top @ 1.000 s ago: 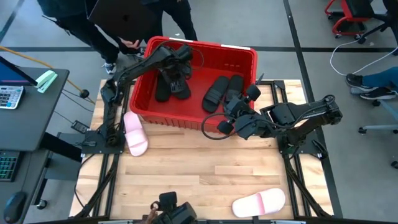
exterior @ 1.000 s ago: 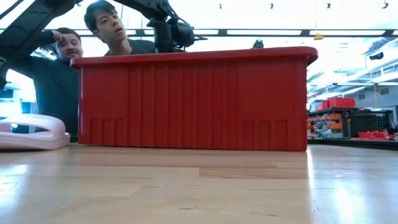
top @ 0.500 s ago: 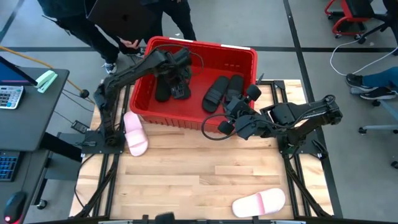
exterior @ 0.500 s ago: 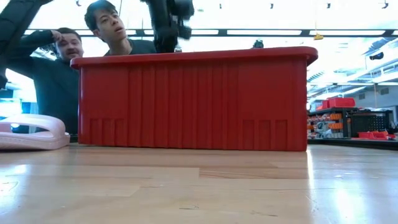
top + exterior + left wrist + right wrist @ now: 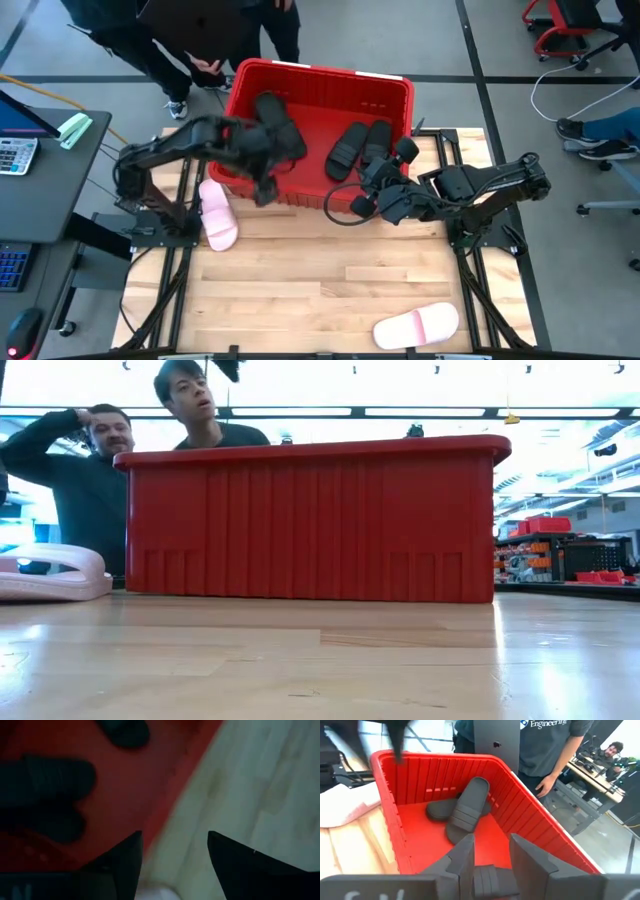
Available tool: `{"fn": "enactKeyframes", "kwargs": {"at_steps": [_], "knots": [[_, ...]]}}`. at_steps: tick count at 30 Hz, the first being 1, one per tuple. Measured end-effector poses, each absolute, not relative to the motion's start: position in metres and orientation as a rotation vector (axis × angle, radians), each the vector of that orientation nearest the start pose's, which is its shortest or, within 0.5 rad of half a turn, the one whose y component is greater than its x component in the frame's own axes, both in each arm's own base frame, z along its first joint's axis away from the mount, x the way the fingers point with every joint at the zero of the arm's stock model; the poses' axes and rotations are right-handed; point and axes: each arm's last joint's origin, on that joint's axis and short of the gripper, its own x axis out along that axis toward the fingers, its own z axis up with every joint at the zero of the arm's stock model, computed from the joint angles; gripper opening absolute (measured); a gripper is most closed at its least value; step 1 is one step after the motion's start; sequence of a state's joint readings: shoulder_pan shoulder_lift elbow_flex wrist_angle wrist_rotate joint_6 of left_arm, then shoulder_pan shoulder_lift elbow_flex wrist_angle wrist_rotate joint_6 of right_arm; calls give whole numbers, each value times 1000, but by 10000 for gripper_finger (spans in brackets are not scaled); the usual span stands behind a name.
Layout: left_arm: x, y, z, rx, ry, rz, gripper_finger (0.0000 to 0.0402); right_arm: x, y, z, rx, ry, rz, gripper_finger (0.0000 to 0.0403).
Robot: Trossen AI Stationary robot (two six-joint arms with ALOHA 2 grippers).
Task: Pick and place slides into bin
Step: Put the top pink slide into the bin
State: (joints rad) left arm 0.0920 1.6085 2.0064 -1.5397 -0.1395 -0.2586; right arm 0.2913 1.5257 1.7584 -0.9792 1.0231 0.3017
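The red bin [image 5: 395, 90] stands at the table's far side and also shows in the low view [image 5: 310, 520]. Black slides lie on its floor: two at the left [image 5: 277, 122] and a pair at the right [image 5: 360, 145]. One pink slide [image 5: 217, 215] lies sole-down on the table, left of the bin's near corner. Another pink slide [image 5: 415, 325] lies near the front edge. My left gripper [image 5: 262, 188] is open and empty above the bin's near wall [image 5: 165, 785]. My right gripper [image 5: 490, 855] is open and empty over the bin's near right part, above a black slide [image 5: 490, 880].
Two people stand just beyond the table's far edge, behind the bin [image 5: 190, 400]. Bare wood [image 5: 330, 280] lies between the bin and the front edge. A desk with a keyboard and calculator [image 5: 20, 150] stands left of the table.
My left gripper has swung out of the bin's left part, toward the table's near edge, and now hangs over the bin's near wall. In the low view it has risen out of the picture. The black slides at the bin's left stay on its floor.
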Motion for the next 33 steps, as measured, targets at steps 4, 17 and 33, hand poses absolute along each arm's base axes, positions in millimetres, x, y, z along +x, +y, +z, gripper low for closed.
{"fn": "enactKeyframes", "kwargs": {"at_steps": [4, 17, 33], "knots": [[265, -7, 430, -246, 1109, 341, 223, 288, 61, 426, -173, 481, -776, 128], [235, -101, 339, -216, 1392, 397, 223, 283, 76, 423, -118, 489, -716, 128], [182, -130, 203, -100, 1586, 597, 205, 284, 92, 416, 95, 608, -422, 128]]}}
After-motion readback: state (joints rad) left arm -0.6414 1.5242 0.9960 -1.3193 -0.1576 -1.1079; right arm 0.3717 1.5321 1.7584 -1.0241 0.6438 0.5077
